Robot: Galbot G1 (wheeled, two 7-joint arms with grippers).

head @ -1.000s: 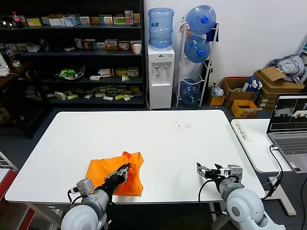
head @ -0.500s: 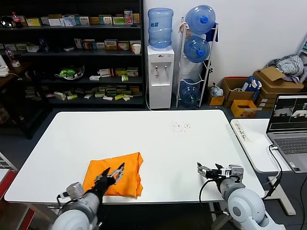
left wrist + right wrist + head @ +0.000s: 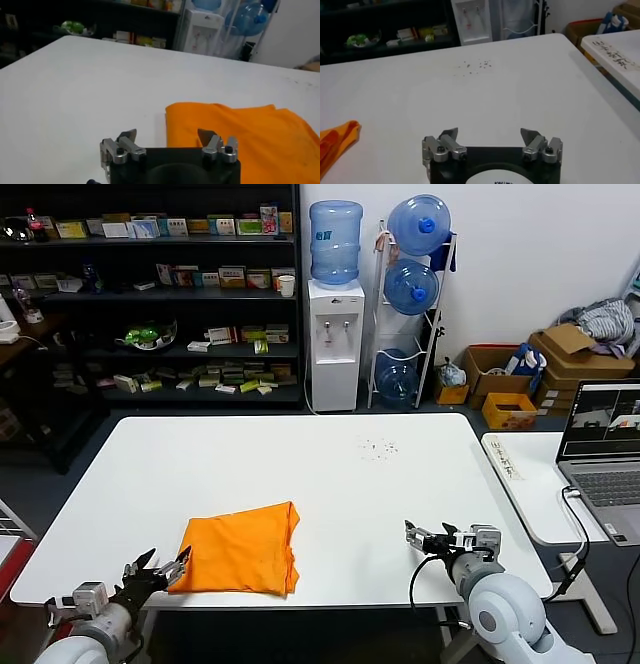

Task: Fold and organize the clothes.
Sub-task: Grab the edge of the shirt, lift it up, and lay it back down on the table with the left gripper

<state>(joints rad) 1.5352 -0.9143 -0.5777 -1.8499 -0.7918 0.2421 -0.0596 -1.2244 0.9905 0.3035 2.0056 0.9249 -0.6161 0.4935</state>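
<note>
The orange T-shirt (image 3: 243,549) lies folded into a flat rectangle near the front edge of the white table (image 3: 300,474), left of the middle. No lettering or tag shows. My left gripper (image 3: 160,565) is open and empty, at the table's front edge just left of the shirt's near corner. In the left wrist view the shirt (image 3: 240,132) lies just beyond the open left gripper (image 3: 167,136). My right gripper (image 3: 422,539) is open and empty over the front right of the table. In the right wrist view the right gripper (image 3: 490,135) is open and the shirt's edge (image 3: 335,140) shows at the side.
A second table with a laptop (image 3: 605,449) stands to the right. Small dark specks (image 3: 380,448) dot the table's far right. Behind are a shelf unit (image 3: 150,294), a water dispenser (image 3: 334,304), and cardboard boxes (image 3: 560,364).
My left gripper has let go of the shirt and drawn back to the left front, off the shirt to the table edge. The right arm barely moved.
</note>
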